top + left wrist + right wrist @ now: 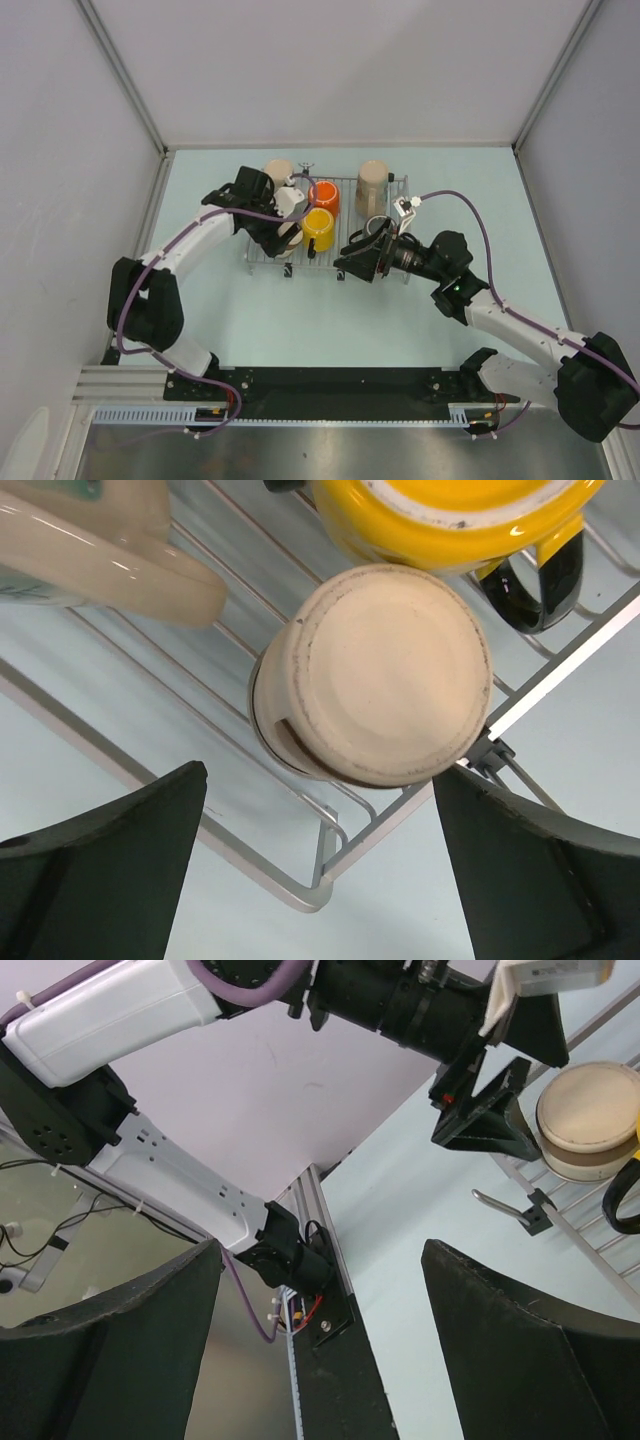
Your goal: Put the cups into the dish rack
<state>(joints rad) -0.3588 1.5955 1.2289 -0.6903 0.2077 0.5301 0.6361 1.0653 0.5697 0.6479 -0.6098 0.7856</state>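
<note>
The dish rack (348, 205) lies mid-table. On it stand a beige cup (278, 170), an orange-red cup (323, 194), a yellow cup (318, 228) and a larger beige cup (372, 186). A dark cup (378, 228) is partly hidden by my right arm. My left gripper (283, 243) is open above an upside-down beige cup (375, 670) at the rack's front-left corner (300, 890), its fingers clear of it. The yellow cup (450, 520) stands just to its right. My right gripper (352, 262) is open and empty at the rack's front edge. No steel cup shows clearly.
The right wrist view looks past its open jaws at the left arm (110, 1020), the black base rail (330, 1360), the rack's edge (590, 1225) and the upside-down beige cup (590, 1120). Grey walls enclose the table on three sides.
</note>
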